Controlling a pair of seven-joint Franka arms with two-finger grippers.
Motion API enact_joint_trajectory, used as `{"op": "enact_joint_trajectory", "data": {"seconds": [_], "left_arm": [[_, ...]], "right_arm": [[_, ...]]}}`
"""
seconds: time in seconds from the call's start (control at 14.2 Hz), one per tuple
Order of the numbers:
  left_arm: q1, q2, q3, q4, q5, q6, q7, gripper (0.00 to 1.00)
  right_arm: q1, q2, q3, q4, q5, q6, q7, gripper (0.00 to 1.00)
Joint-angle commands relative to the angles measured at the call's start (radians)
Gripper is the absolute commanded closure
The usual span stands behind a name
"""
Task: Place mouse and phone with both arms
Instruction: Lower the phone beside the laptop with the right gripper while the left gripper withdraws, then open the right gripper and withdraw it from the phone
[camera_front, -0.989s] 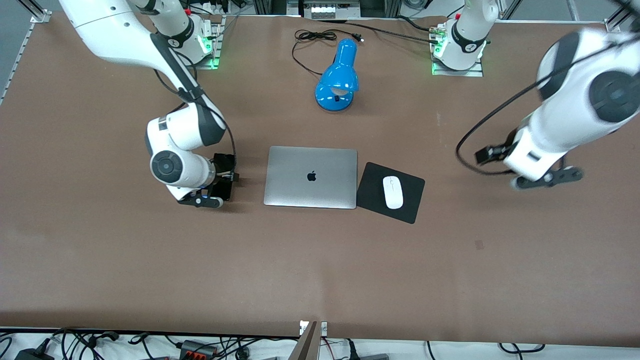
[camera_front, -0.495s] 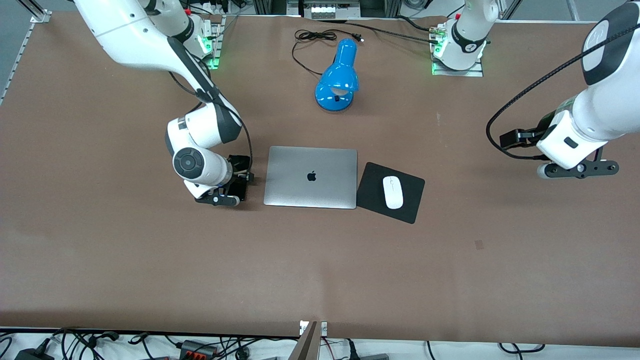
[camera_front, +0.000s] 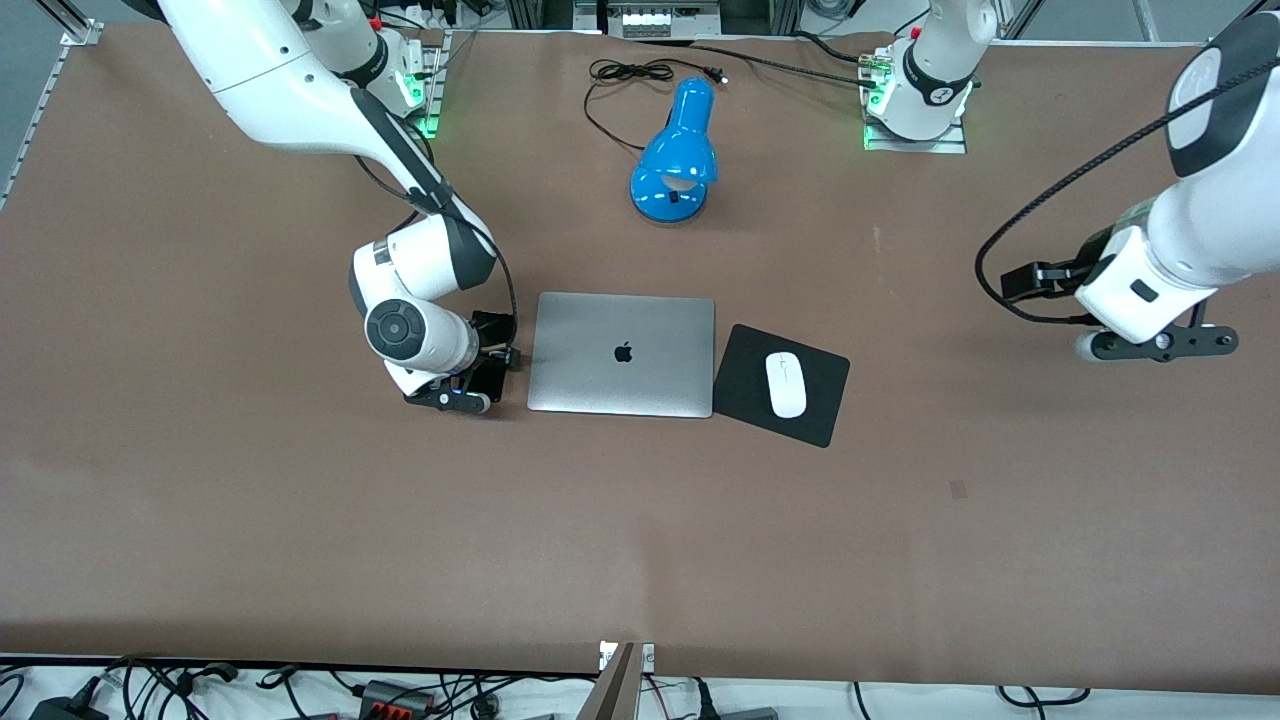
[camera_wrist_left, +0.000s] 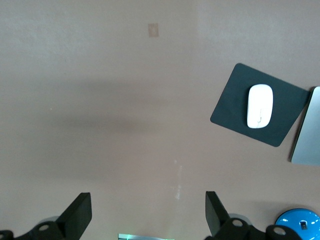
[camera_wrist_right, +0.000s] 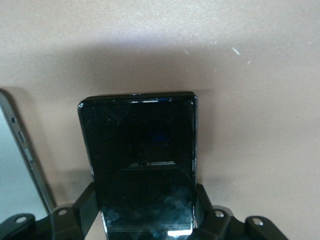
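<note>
Surface: a wide brown table (camera_front: 250, 520) is shown, with both arm bases fixed along its edge farthest from the front camera.
Laptop: a closed silver laptop (camera_front: 621, 354) is laid at the middle, serving as the reference around which the other items are arranged.
Lamp: a blue desk lamp (camera_front: 677, 155) is set farther from the front camera than the laptop.
Mat: a black square mat (camera_front: 742, 385) is placed touching the laptop edge toward the left arm's end.
Mouse: the mouse (camera_front: 785, 384) is seen resting on the mat, its placement judged complete.
Left gripper: the left gripper (camera_wrist_left: 145, 215) is held spread and empty over bare table near the left arm's end, well apart from the mouse, apparently parked.
Right gripper: the right gripper (camera_wrist_right: 145, 212) is pinched on the phone's long edges, low beside the laptop.
Phone: the phone (camera_wrist_right: 142, 165) is held flat, screen toward the wrist camera, parallel to the laptop edge, presumably for a tidy set-down.
</note>
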Motion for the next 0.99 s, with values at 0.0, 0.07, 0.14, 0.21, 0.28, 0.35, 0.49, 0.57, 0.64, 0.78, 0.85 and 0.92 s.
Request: {"op": "enact_joint_trajectory", "data": {"seconds": [0.0,0.07,0.14,0.21,0.28,0.35,0.49,0.57,0.64,0.78,0.85,0.92], "left_arm": [[0.022,0.05,-0.002,0.09,-0.023,-0.021,0.037,0.0],[0.031,0.05,0.001,0.087,-0.058,-0.014,0.037,0.0],[0.036,0.046,0.004,0.083,-0.078,-0.012,0.034,0.0],[0.039,0.035,0.002,0.08,-0.072,-0.009,0.031,0.0],[0.017,0.002,0.012,0.071,-0.051,-0.009,0.026,0.0],[-0.022,-0.018,0.022,0.049,0.001,-0.003,0.015,0.0],[-0.102,-0.058,0.112,0.002,0.031,0.013,-0.029,0.0],[-0.118,-0.069,0.151,-0.026,0.023,0.04,-0.028,0.0],[-0.127,-0.11,0.162,-0.073,0.021,0.058,-0.025,0.0],[-0.15,-0.204,0.162,-0.181,0.018,0.098,-0.023,0.0],[-0.174,-0.213,0.162,-0.186,0.018,0.099,-0.022,0.0],[-0.182,-0.215,0.162,-0.181,0.017,0.097,-0.022,0.0]], "right_arm": [[0.01,-0.003,-0.003,0.01,0.016,-0.001,0.012,0.68],[0.009,-0.003,-0.003,0.01,0.016,0.0,0.009,0.68],[0.009,-0.003,-0.005,0.01,0.016,0.0,0.002,0.68],[0.009,-0.003,-0.005,0.01,0.016,0.0,-0.001,0.68],[0.009,-0.003,-0.005,0.01,0.016,0.0,-0.001,0.64],[0.009,-0.005,-0.003,0.011,0.016,0.0,0.005,0.39],[0.004,-0.008,-0.005,0.021,0.016,0.0,0.01,0.0],[0.003,-0.015,-0.005,0.022,0.015,-0.003,0.005,0.0],[0.006,-0.032,-0.005,0.034,0.015,-0.006,0.002,0.0],[0.001,-0.086,-0.005,0.05,0.015,-0.029,-0.013,0.0],[0.0,-0.112,-0.007,0.067,0.009,-0.05,-0.016,0.0],[0.0,-0.135,-0.008,0.091,0.002,-0.084,-0.018,0.0]]}}
